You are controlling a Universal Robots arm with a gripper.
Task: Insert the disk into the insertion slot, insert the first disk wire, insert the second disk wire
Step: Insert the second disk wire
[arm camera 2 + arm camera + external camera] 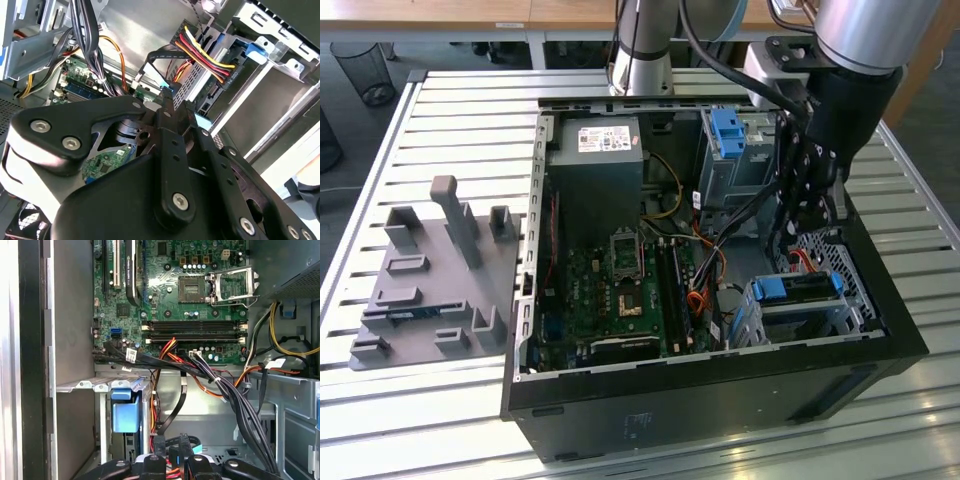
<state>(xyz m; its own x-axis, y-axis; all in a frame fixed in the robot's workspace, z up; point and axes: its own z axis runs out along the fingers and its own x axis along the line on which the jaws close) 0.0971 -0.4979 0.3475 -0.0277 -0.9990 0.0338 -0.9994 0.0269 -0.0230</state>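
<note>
The disk (798, 288), in its blue carrier, lies inside the insertion slot (820, 322), the low silver cage at the case's front corner on the exterior view's right. My gripper (792, 238) reaches down into the case just behind that cage. A connector with red, yellow and black wires (226, 74) sits against the disk's rear end. In the second wrist view my gripper (167, 100) is part open around the blue-tipped end of a black flat disk wire (159, 54), close to the disk's rear. In the first wrist view the gripper (172, 462) is beside the blue carrier tab (125, 414).
The open black case (720, 370) stands on a slatted table. Inside are the green motherboard (620, 290), the power supply (595, 170) and a taller grey bay with a blue latch (728, 132). Black wire bundles (235, 400) hang close by. A grey fixture plate (430, 285) lies outside.
</note>
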